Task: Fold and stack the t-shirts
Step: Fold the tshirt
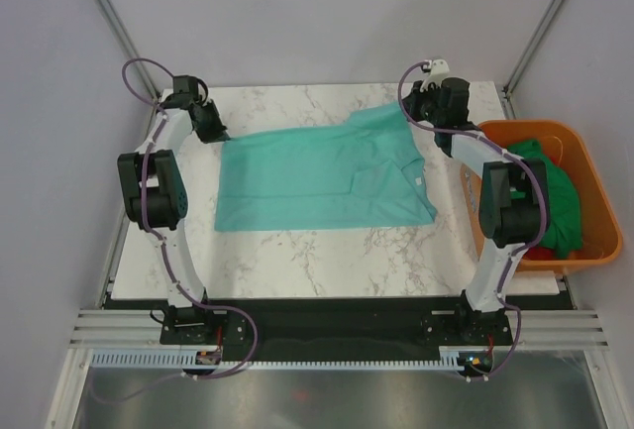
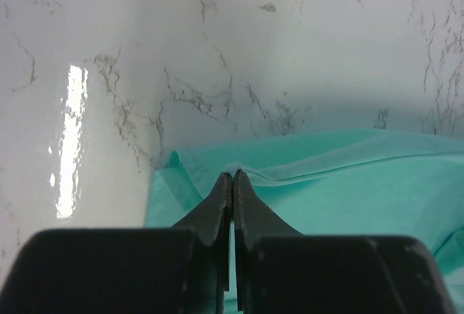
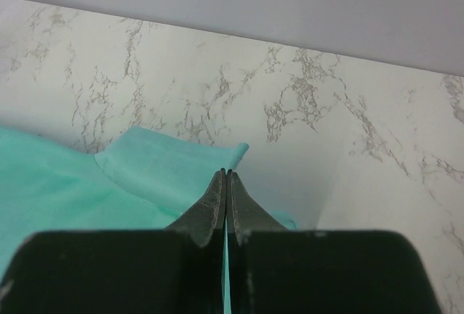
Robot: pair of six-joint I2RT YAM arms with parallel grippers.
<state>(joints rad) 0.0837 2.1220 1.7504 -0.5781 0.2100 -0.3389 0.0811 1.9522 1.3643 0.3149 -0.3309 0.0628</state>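
The left hand [image 2: 233,176] was observed with both fingers pressed together, no gap showing between them, and the tips pinched on the doubled edge of the teal t-shirt [image 1: 317,176] at its far corner on that side. The right hand [image 3: 226,172] was likewise fully closed. A thin strip of teal cloth showed between its fingers, and a short flap of the same garment lay just ahead of its tips. Between the two hands the teal t-shirt lay spread across the marble-patterned desk [image 1: 327,261], reaching from the left hand's fingertips across to the right hand and from there back toward the arm bases. Its surface was largely flat, with one raised crease running along it and a small pale label showing near the end closer to the right hand. Ahead of both hands only bare desk surface was seen, up to the grey rear wall. Outboard of the right hand, beside the right arm, an orange tub [image 1: 584,251] stood at the desk's edge. It contained a crumpled dark green t-shirt [image 1: 557,201], and a small patch of red cloth [image 1: 540,251] showed beneath the green one. How much of the red item lay in the tub could not be determined, as the right arm and the green garment covered it.
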